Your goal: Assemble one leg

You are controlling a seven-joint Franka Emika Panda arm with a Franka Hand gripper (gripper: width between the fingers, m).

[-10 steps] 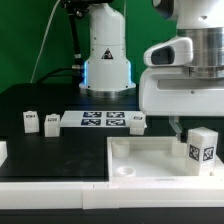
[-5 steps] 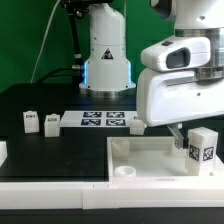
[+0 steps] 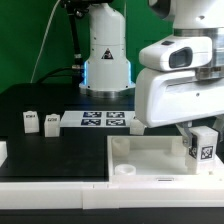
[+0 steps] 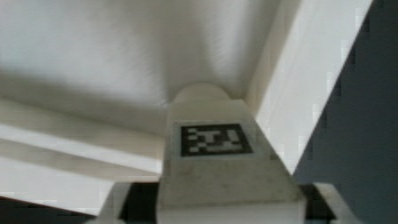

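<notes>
**Leg gripped in the tray's near right corner**

Black tabletop (image 3: pixel 40 150) fills the lower left of the exterior frame, with a green backdrop behind and the arm's white base at upper centre. Lying on it at centre is the marker board (image 3: pixel 103 121), flanked by three loose legs: one at far left (image 3: pixel 30 121), one beside the board's left end (image 3: pixel 52 122) and one at its right end (image 3: pixel 138 122). A white tray (image 3: pixel 150 160) occupies the lower right; a round socket (image 3: pixel 124 171) shows in its near left corner.

The hand (image 3: pixel 197 140) grasps the leg (image 3: pixel 204 144) at the right edge of the frame, in the tray's right side. In the wrist view the leg (image 4: pixel 215 150) runs away from the camera, tag facing it, the grey fingers (image 4: pixel 132 205) pressed to both its flanks.

Compared with the two earlier frames, the arm's housing has turned, and the leg is still at about the same height. This suggests the leg is being gripped where it stands; whether its lower end is already seated cannot be told, as the tray wall hides it.
</notes>
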